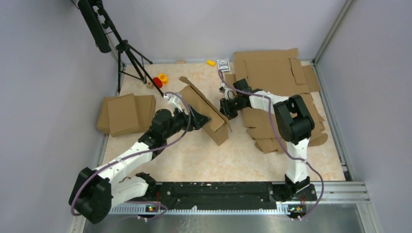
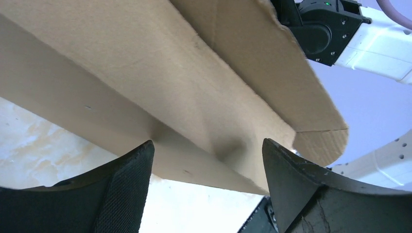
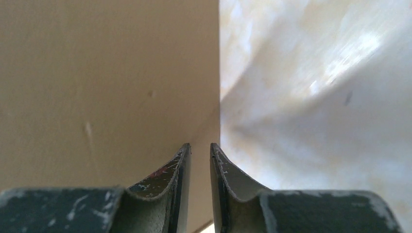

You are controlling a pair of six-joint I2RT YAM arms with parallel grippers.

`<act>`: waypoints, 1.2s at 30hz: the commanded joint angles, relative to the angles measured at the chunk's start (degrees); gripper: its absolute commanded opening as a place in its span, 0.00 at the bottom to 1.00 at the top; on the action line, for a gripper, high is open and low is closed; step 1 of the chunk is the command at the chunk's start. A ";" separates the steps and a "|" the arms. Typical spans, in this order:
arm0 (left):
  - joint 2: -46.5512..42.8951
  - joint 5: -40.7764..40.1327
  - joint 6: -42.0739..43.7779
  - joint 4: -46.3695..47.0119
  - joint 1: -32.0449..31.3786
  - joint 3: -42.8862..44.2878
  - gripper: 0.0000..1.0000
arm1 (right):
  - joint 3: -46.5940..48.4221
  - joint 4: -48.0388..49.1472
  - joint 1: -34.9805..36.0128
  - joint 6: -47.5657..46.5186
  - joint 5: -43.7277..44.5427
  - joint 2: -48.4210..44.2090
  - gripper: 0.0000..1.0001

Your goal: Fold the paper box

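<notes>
The paper box (image 1: 203,102) stands half-raised in the middle of the table (image 1: 233,158), set at a slant between the two tools. The left gripper (image 2: 206,145) is released, its fingers (image 2: 124,189) spread wide. The box's long lower edge runs at a slant just ahead of them, and nothing sits between them. The right gripper (image 3: 200,145) faces the box from the opposite side, its fingers almost together. The thin slot between them lines up with an upright box corner; I cannot tell whether it nips that edge. Behind the right gripper lies a pile of cardboard sheets (image 1: 269,70); behind the left, smaller cardboard pieces (image 1: 124,114). Open tabletop stretches from both tools toward the arm bases.
</notes>
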 commanded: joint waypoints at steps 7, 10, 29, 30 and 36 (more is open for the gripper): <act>-5.24 14.07 -3.14 -5.36 0.17 -1.63 0.80 | -15.00 7.01 8.31 8.60 7.32 -16.96 0.20; -6.86 15.86 -3.19 -6.69 0.13 -2.85 0.78 | -19.02 9.03 8.85 10.84 8.67 -20.87 0.20; -13.67 13.86 -1.60 -22.03 2.90 -0.22 0.90 | -7.96 -0.93 12.47 7.43 18.18 -21.52 0.23; -13.71 14.03 -1.61 -24.04 3.68 0.09 0.93 | -7.13 -1.61 12.94 7.18 18.77 -21.43 0.23; -16.76 19.65 -3.78 -24.20 10.06 -2.63 0.99 | -5.01 -3.74 14.62 6.87 21.21 -20.52 0.24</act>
